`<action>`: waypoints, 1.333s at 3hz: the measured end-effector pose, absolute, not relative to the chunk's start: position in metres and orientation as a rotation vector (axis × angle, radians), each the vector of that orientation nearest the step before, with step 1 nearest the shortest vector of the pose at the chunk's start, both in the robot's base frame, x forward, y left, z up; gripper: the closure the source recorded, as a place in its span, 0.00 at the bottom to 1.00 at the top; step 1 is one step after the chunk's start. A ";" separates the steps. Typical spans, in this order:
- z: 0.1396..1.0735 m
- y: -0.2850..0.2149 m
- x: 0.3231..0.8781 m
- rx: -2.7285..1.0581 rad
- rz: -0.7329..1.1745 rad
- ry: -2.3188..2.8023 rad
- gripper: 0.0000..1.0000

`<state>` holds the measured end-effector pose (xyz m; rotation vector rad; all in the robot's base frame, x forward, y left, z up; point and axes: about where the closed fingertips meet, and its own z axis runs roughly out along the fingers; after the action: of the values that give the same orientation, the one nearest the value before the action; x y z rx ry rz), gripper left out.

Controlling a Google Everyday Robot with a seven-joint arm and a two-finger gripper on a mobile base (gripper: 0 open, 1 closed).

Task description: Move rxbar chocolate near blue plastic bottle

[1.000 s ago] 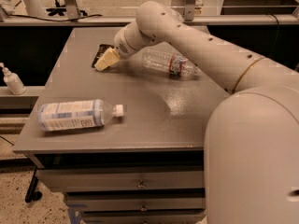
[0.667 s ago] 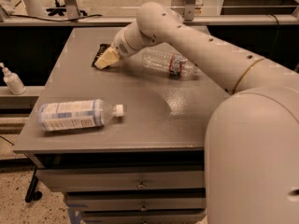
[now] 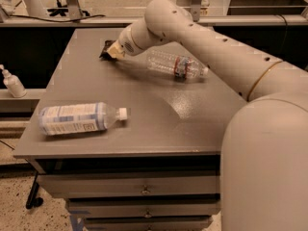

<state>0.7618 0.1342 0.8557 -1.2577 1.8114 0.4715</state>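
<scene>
The rxbar chocolate point(image 3: 104, 50), a small black-wrapped bar, is at the far left part of the grey table point(image 3: 159, 124). My gripper point(image 3: 113, 51) is right at the bar's near end and touches it; part of the bar is hidden behind it. The blue plastic bottle point(image 3: 77, 118) lies on its side at the front left of the table, its white cap pointing right, far from the bar and the gripper.
A clear ribbed bottle with a red label band point(image 3: 175, 65) lies on its side just right of the gripper, under my arm. A small white dispenser bottle point(image 3: 12, 83) stands on a ledge left of the table. Drawers sit under the table's front edge.
The gripper and the black bar have shifted slightly towards the far side of the table. Both bottles lie as before.
</scene>
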 end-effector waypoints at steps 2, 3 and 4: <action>0.893 0.129 0.725 -1.317 0.488 1.703 1.00; 0.895 0.122 0.686 -1.375 0.542 1.673 1.00; 0.891 0.104 0.643 -1.440 0.588 1.667 1.00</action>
<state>0.6429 0.1035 0.8912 -1.4396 1.6667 0.5879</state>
